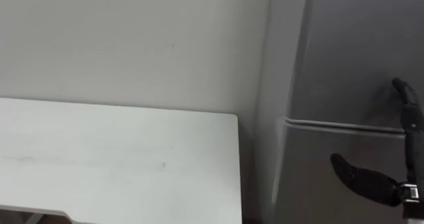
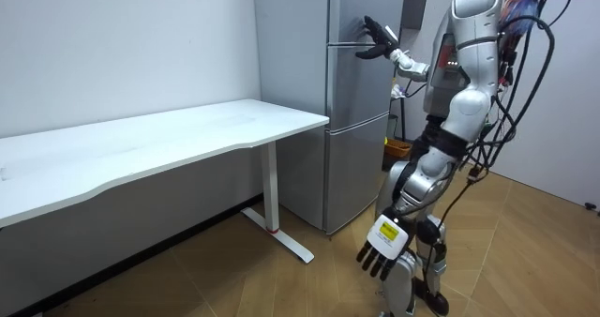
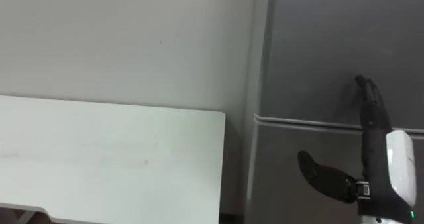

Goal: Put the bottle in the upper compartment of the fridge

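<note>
A white worktop (image 1: 99,158), flat and matte with a squared corner, runs along a pale plain wall (image 1: 132,38) and carries nothing that can be made out. Just beside its right end stands a tall grey fridge (image 2: 356,120) with smooth, faintly sheened metal fronts. Its upper door (image 1: 351,45) and lower door (image 1: 318,177) are both shut, and a thin bright seam (image 1: 344,124) parts them.

The robot stands on the wood floor facing the fridge. Its right hand (image 3: 387,164) is raised to that seam, with dark fingers stretched straight up the upper door's lower edge, the thumb spread wide below and nothing in its hold. The placing suits a hand working the upper door's edge, though whether the fingertips touch the metal cannot be told. At the room view's lower right, the left hand (image 2: 380,249) hangs slack by the robot's leg with loose fingers, also holding nothing.

Where the bottle is cannot be told. Neither hand has it, and the shut upper door hides its compartment. The scene fits a door about to be pulled open as well as one just pushed closed on the bottle.
</note>
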### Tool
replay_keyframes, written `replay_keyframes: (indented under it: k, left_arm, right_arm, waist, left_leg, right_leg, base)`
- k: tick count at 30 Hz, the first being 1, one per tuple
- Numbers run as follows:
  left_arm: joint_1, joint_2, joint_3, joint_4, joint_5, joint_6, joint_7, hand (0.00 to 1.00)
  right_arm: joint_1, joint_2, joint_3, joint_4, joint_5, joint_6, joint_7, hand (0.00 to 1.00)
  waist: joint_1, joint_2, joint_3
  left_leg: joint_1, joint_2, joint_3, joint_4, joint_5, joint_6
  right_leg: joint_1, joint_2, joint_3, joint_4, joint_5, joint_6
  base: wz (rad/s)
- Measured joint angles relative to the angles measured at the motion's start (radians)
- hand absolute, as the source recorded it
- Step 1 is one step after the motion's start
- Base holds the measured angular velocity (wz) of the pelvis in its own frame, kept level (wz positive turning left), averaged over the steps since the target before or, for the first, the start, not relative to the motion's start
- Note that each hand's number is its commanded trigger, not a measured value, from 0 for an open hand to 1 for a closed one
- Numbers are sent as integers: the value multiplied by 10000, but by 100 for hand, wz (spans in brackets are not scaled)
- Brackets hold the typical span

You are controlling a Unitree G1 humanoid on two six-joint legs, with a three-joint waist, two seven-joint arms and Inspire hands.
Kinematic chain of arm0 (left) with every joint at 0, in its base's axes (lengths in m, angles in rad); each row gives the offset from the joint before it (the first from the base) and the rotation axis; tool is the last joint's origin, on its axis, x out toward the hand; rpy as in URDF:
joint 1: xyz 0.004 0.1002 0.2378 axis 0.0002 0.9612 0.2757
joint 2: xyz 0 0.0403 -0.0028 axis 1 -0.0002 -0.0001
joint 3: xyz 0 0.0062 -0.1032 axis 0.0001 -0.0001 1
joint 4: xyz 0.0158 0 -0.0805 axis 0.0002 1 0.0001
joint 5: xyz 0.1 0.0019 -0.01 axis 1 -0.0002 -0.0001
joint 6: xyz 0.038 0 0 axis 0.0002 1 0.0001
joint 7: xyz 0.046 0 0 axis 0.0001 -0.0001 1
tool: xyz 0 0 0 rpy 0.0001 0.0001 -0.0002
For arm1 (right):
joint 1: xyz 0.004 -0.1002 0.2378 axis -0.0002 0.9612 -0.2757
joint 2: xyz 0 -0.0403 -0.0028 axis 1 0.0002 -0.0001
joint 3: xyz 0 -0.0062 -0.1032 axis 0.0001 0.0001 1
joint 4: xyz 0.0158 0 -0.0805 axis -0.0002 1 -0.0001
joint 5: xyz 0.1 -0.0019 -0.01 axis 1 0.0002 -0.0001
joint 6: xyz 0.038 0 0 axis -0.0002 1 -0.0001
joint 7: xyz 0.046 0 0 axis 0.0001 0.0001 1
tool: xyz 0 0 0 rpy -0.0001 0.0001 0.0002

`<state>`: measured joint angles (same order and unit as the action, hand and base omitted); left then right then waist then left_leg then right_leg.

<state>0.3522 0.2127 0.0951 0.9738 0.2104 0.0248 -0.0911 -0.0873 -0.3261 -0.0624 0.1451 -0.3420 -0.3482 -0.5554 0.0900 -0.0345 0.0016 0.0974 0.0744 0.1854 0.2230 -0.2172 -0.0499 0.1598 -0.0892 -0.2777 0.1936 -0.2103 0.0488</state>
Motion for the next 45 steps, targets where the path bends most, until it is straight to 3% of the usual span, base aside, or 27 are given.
replay_keyframes:
  k: [4, 9, 13, 23, 26, 36, 40, 45]
  left_arm:
    - [4, -1, 0, -312, 23, 81, 1, 0]
    - [-92, 0, 3, -315, 377, 164, -69, 0]
    - [-1, -2, -16, -343, 386, 210, -118, 0]
    - [201, 16, 61, -419, 353, 180, -118, 0]
    - [325, 20, 267, -419, 346, 76, -121, 0]
    - [517, -130, 431, -367, 183, -400, 49, 0]
    - [519, -124, 607, -110, 173, -689, 420, 0]
    - [539, -167, 637, -107, 182, -692, 594, 0]
  right_arm:
    - [-219, 2, 30, 275, 1, 22, -41, 0]
    - [-413, 8, 42, 481, 3, 481, -34, 0]
    - [-516, -27, 42, 483, 240, 775, 6, 0]
    - [-1379, -59, -306, 336, 3185, 1107, 20, 0]
    - [-1334, -274, -647, 51, 3727, 1231, -2, 0]
    - [304, -290, -2412, -1837, 4812, 1018, -875, 0]
    - [1387, -288, -2974, -1836, 5002, 998, -1496, 0]
    - [2440, -201, -3299, -1541, 5454, 898, -2070, 0]
  waist:
    - [13, -43, -9]
    - [49, -261, -12]
    - [153, -310, -25]
    - [45, -241, -13]
    - [-26, -220, -13]
    - [-711, -50, -97]
    - [-908, -135, -21]
    - [-1126, -85, 4]
  left_leg:
    - [-49, -8, -10, -3, 60, 27]
    - [-106, -17, -68, -2, 159, 42]
    - [-210, -12, -66, 4, 247, 63]
    - [-534, -9, -216, 172, 393, 133]
    - [-517, -13, -241, 122, 418, 126]
    - [-459, -89, -308, -140, 417, 90]
    - [-397, -115, -235, -198, 370, 85]
    - [-347, -114, -135, -208, 312, 87]
  right_leg:
    - [-19, 4, 4, -62, 61, 3]
    - [-92, -1, -16, -35, 97, -24]
    - [-188, 7, -4, -2, 203, -49]
    - [-424, -4, -126, -67, 321, 18]
    - [-425, -2, -167, -71, 362, -50]
    - [-354, 0, -268, -234, 328, -27]
    - [-337, -25, -224, -232, 296, 26]
    - [-348, -28, -75, -232, 271, 38]
  base:
    - [0]
    - [2]
    - [0]
    - [4]
    - [3]
    - [3]
    - [-3]
    - [-6]
